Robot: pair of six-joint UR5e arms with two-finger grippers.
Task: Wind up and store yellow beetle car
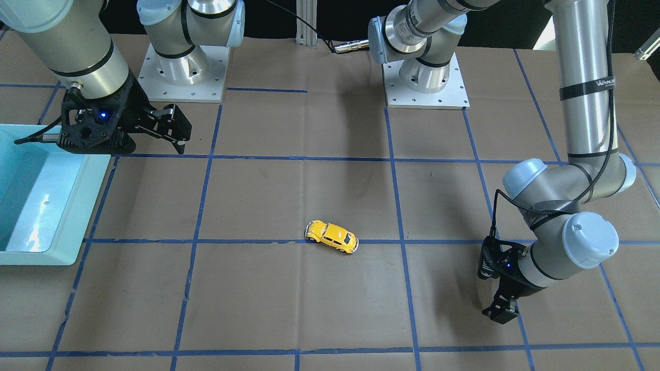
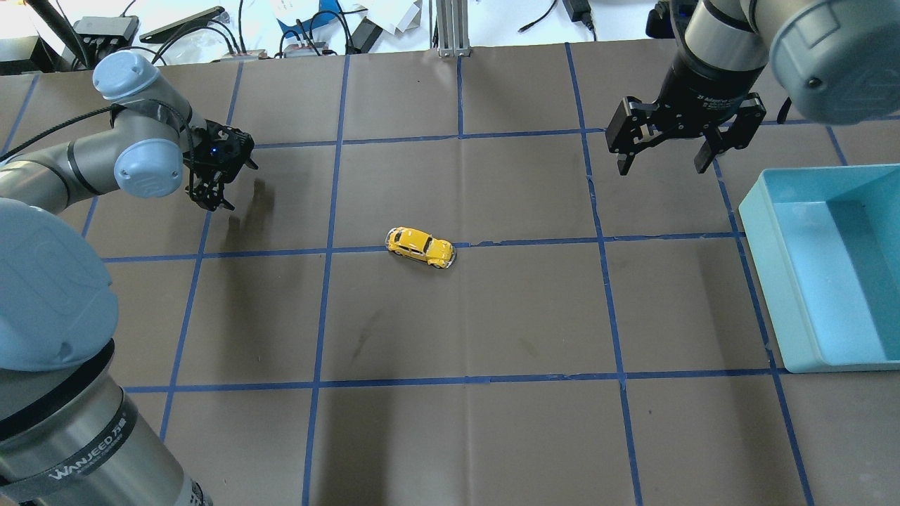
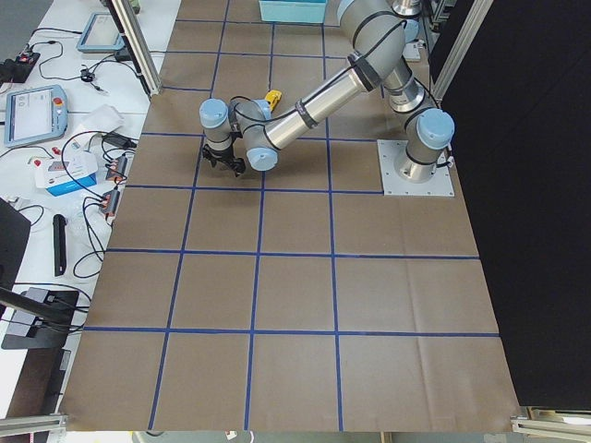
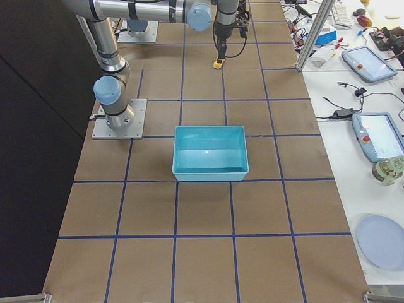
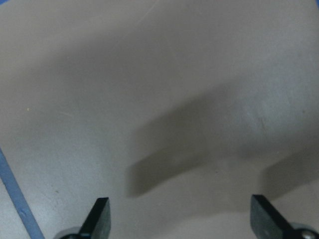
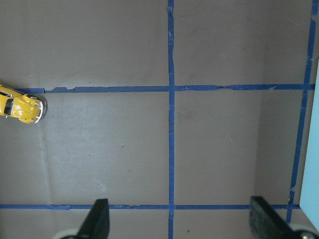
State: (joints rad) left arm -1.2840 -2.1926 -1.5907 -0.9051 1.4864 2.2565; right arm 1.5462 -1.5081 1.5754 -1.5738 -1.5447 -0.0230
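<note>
1. The yellow beetle car [image 2: 420, 247] sits on its wheels near the middle of the bench [image 2: 492, 323]. It straddles a blue tape line [image 2: 534, 243] at a slight angle and is well apart from both arms.
2. I judge it light and rigid. The paint is glossy and the shell rounded, so a pinch over the roof would likely squirt it out. Its wheels also look free to roll at a nudge.
3. I would take it across the flanks, low on the doors between the wheel arches, where the sides look flattest. It is smaller than either set of jaws, so centring matters.
4. The left jaws hang low over bare paper off to the robot's left, spread wide with nothing between them. The wrist view shows only their shadow.
5. The right jaws hover higher, beside the blue bin [image 2: 768, 274], also spread wide and holding nothing. The car shows at the edge of that wrist view.
6. The bench is brown paper with a taped grid. Creases and tape edges could snag the wheels during a wind-up drag, so I would run it along a plain square.
7. The bin stands at the robot's right with its floor bare. Cables [image 2: 309, 28] lie beyond the far edge, clear of the work.
</note>
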